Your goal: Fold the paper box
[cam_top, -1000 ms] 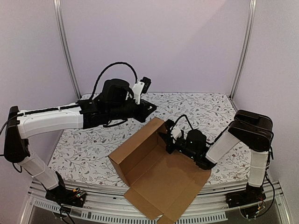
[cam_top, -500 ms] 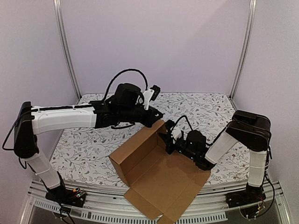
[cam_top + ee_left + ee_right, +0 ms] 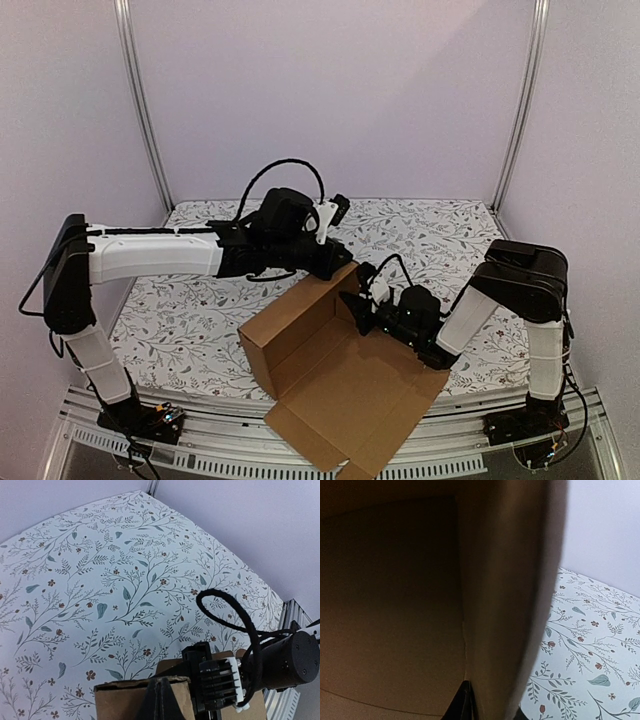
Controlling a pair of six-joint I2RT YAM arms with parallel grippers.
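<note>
A floral-patterned tablecloth [image 3: 180, 320] (leaves and small flowers) lies between pale lilac walls [image 3: 330, 90].

No words to read here.
The plain brown cardboard box [image 3: 340, 370] shows only bare card. The white table cover with leaves and little flowers [image 3: 180, 320] under the box shows only drawn plants. No letters, numbers or signs can be made out in any view.

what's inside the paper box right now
Only bare cardboard floor shows inside the paper box, plus the right gripper at its far corner. That gripper and the left gripper above cover the corner itself, so anything there is hidden.
</note>
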